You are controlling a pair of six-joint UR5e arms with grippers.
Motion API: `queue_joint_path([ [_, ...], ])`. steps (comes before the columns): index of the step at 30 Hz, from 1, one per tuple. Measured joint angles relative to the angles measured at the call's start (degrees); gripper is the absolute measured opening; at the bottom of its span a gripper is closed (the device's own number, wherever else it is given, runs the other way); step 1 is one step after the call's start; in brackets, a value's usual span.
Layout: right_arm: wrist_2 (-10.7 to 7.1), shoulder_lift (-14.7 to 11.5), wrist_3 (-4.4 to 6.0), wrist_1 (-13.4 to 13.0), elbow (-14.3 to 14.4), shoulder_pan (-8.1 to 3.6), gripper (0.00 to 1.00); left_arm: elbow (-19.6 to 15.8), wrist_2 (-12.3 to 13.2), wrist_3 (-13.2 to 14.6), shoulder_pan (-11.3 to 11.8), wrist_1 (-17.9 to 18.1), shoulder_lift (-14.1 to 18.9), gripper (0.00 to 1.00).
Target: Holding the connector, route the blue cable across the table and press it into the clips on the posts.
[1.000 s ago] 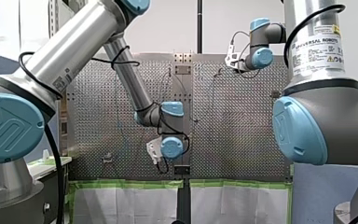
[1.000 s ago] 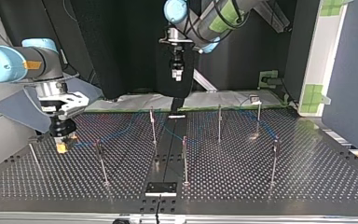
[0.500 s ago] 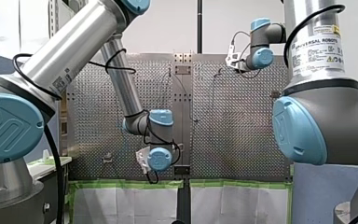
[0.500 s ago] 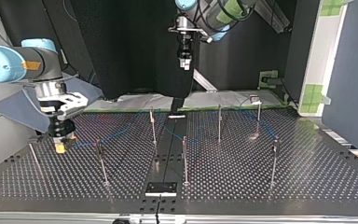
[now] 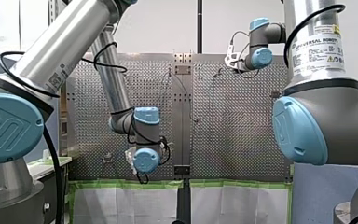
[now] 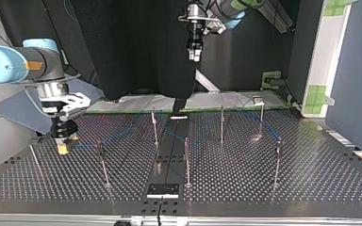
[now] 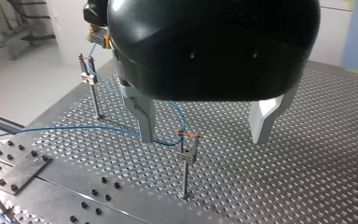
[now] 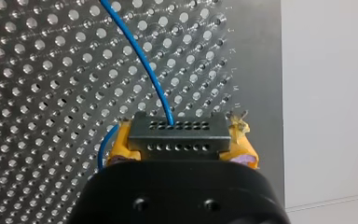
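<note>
Well, the left gripper has gone on lifting clear, metal fingers spread and empty. Below, between them, stands a post's clip, and the blue cable seems seated in it. The right gripper pinches the connector between yellow pads. That clip looks finished.

Front: behind me, high, facing out over the table.
Top: opposite, high, facing me.
Wrists: close, looking onto that table.
Shared: the table.
</note>
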Motion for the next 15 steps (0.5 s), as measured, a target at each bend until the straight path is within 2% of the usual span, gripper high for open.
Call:
queue_joint_path([
  [15, 0.02, -0.01, 0.01, 0.02, 0.04, 0.06, 0.00, -0.90, -0.07, 0.12, 0.00, -0.13, 0.16, 1.00],
])
